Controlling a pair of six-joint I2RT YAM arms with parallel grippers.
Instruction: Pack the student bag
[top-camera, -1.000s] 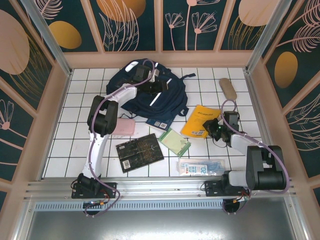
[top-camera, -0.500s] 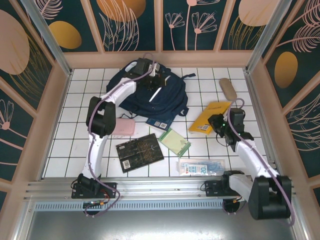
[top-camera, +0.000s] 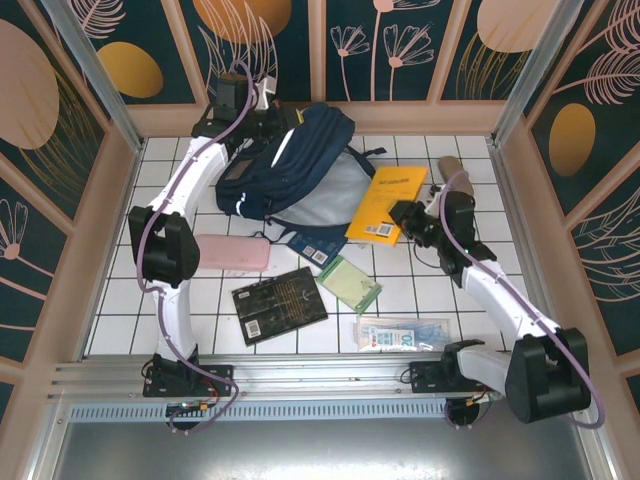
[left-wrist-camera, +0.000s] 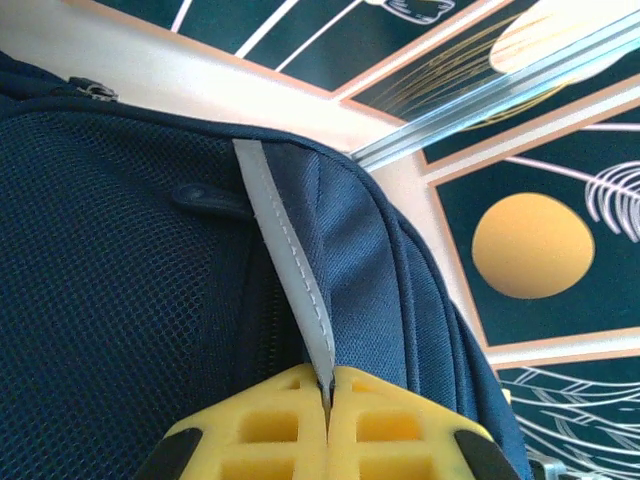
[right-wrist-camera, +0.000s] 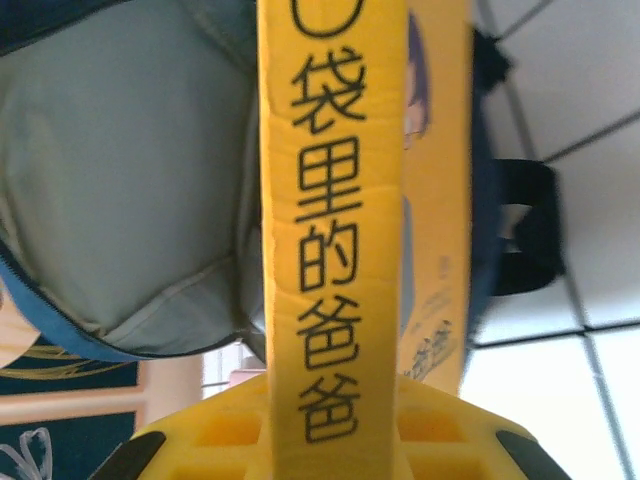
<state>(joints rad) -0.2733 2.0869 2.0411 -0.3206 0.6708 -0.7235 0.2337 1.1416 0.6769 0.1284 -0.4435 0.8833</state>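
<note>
The navy student bag (top-camera: 290, 165) is held up at the back of the table with its mouth gaping, so the grey lining (top-camera: 330, 195) shows. My left gripper (top-camera: 268, 113) is at the bag's top left edge. In the left wrist view its yellow fingers (left-wrist-camera: 328, 385) are shut on a grey-white stripe of the bag (left-wrist-camera: 150, 250). My right gripper (top-camera: 410, 218) is shut on a yellow book (top-camera: 383, 203), held tilted just right of the opening. In the right wrist view the book's spine (right-wrist-camera: 330, 200) stands between the jaws, with the bag's lining (right-wrist-camera: 120, 180) behind it.
A pink pouch (top-camera: 232, 253), a black book (top-camera: 279, 304), a green notebook (top-camera: 350, 284) and a clear plastic packet (top-camera: 405, 333) lie on the white tiles in front. A blue book (top-camera: 318, 247) lies under the bag's edge. A tan case (top-camera: 452, 172) lies back right.
The left gripper shut on the bag and pulled its top up and to the back left, opening the mouth. The right gripper lifted the yellow book up and left toward the opening.
</note>
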